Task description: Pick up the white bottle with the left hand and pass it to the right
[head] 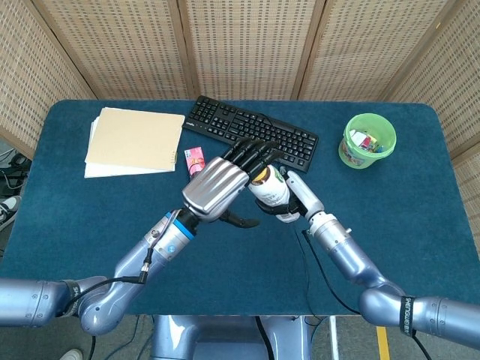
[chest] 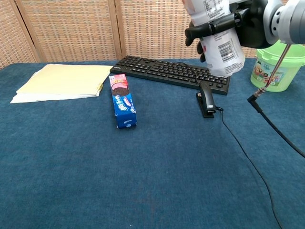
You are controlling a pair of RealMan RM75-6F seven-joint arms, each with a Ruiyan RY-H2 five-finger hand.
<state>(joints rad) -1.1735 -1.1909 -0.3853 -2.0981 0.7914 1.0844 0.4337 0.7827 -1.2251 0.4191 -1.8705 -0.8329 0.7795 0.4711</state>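
The white bottle (head: 270, 189) with a yellow cap and a barcode label is held up above the table's middle, in front of the keyboard. My right hand (head: 291, 204) grips it from the right side. In the chest view the bottle (chest: 220, 40) hangs at the top right, tilted, with the right hand's (chest: 250, 21) dark fingers (chest: 209, 29) wrapped across it. My left hand (head: 217, 187) hovers just left of the bottle with its fingers stretched out straight past it, holding nothing. The chest view does not show the left hand.
A black keyboard (head: 251, 131) lies behind the hands, and a stack of papers (head: 135, 140) at the back left. A blue cookie box (chest: 123, 101) and a black stapler (chest: 206, 100) lie mid-table. A green bucket (head: 367, 141) stands back right. A cable (chest: 248, 157) trails rightward.
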